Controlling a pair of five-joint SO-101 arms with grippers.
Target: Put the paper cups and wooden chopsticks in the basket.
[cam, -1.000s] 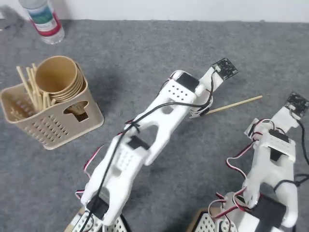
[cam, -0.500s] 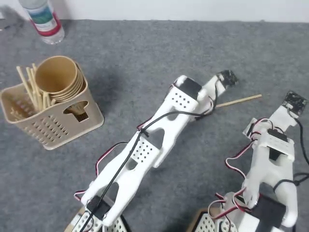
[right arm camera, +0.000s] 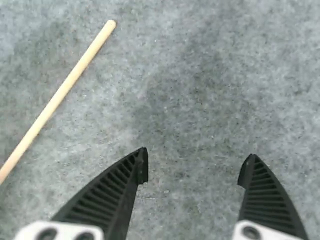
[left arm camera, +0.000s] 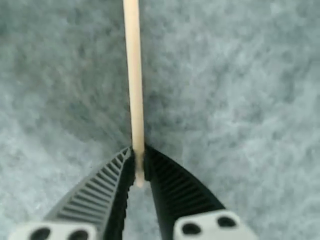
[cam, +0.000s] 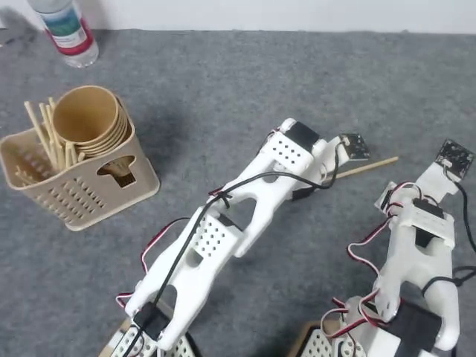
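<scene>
Grey felt-like cloth (cam: 223, 89) covers the table. Near its left edge stands a beige slotted basket (cam: 82, 190). Inside it sits a nested stack of paper cups (cam: 85, 115), upright and open at the top, and beside the stack a bundle of wooden chopsticks (cam: 43, 134) leans against the basket's far corner. A plastic bottle (cam: 67, 26) stands behind the basket, well apart from it. The left arm (cam: 245, 201) stretches across the middle of the table. The left gripper (left arm camera: 137, 156) has its ribbed black jaws pressed together on one end of a single chopstick (left arm camera: 132, 75), which runs straight out from the fingertips over the cloth. From above, the free end of this stick points toward the right arm (cam: 416, 238); whether the stick rests on the cloth or is raised off it cannot be told. The right gripper (right arm camera: 195, 165) hangs over bare cloth with its jaws spread wide and nothing between them. The pinched stick lies near it, off to one side of the jaws and not touching them.
</scene>
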